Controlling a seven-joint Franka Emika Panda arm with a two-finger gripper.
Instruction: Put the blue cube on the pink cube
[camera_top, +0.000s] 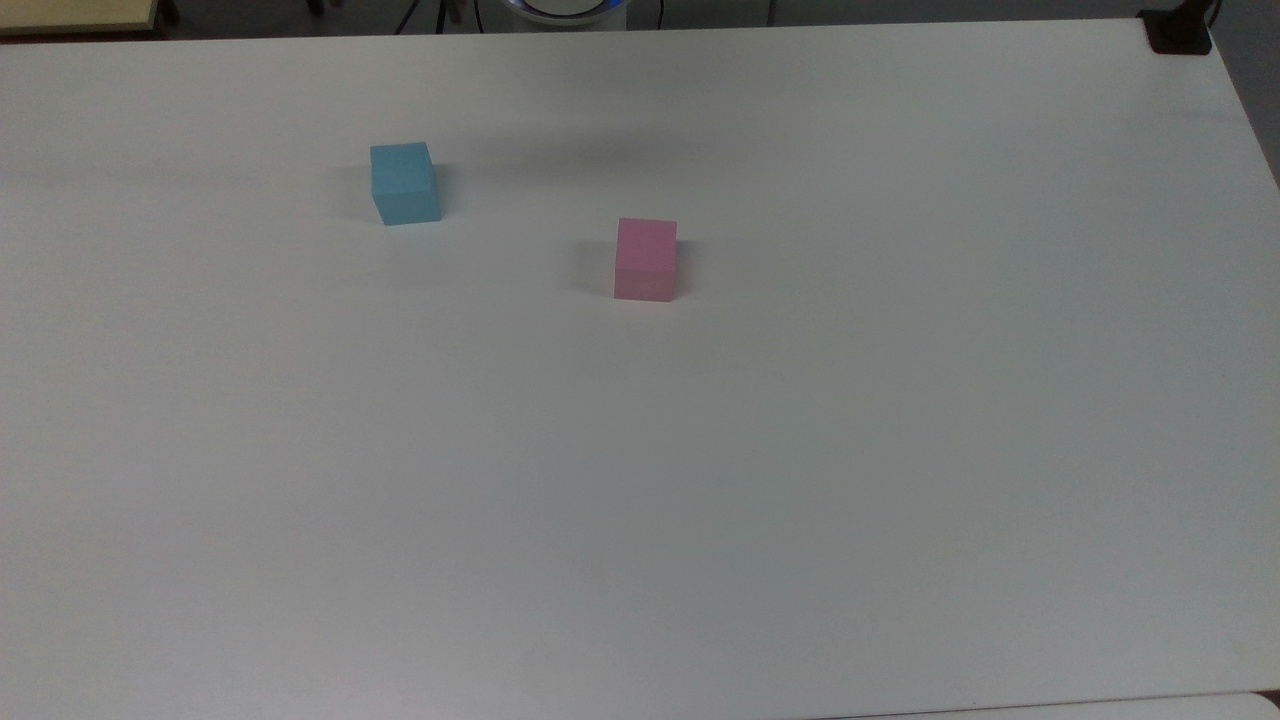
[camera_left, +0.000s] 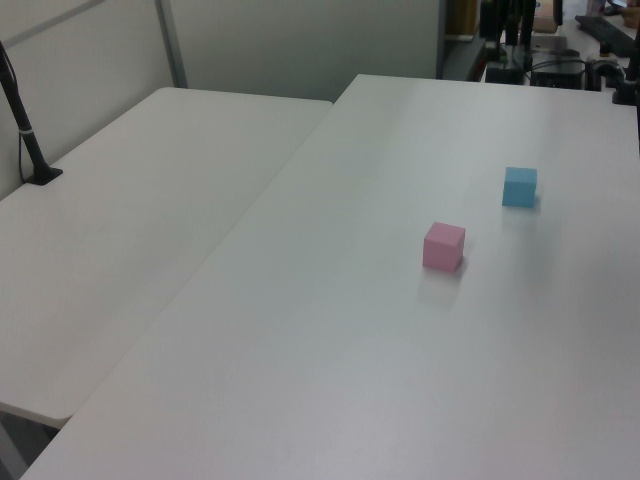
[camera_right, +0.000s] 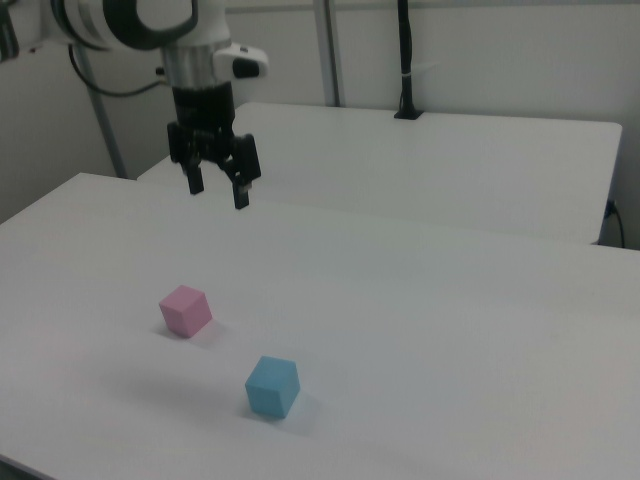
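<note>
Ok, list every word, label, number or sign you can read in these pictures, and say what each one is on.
None: no readable text in the three views.
The blue cube: plain matte faces, no marking.
The pink cube: plain faces, no marking.
The table: bare white top, no label.
The gripper and the arm above it: white and black housing, no legible brand or number.

The white table (camera_top: 800, 480) carried two cubes: the blue cube (camera_top: 405, 183) sat nearer its far edge in the top view, the pink cube (camera_top: 645, 259) sat apart, closer to the middle.
</note>
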